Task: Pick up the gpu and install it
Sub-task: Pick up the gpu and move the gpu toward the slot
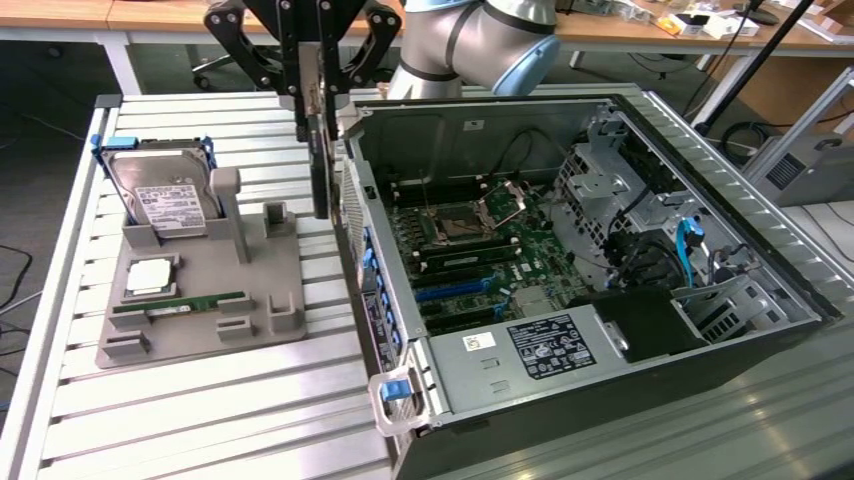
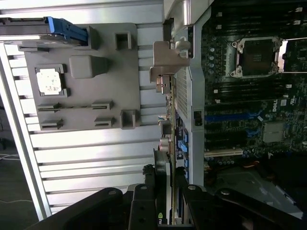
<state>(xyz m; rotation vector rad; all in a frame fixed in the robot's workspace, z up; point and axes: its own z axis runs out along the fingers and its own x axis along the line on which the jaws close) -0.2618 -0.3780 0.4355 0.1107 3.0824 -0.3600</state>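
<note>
Dark gpu (image 1: pixel 320 175) edge-on in tool (image 1: pixel 322 100)

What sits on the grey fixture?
A blue-framed hard drive, a silver chip and a green RAM stick; the fixture hides the drive's lower edge.

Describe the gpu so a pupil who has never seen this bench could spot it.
Start at the open computer case. Between it and the grey fixture, the gripper holds the gpu in the air. It is a thin dark card hanging edge-on, unlike the silver hard drive and green RAM stick resting on the fixture.
</note>
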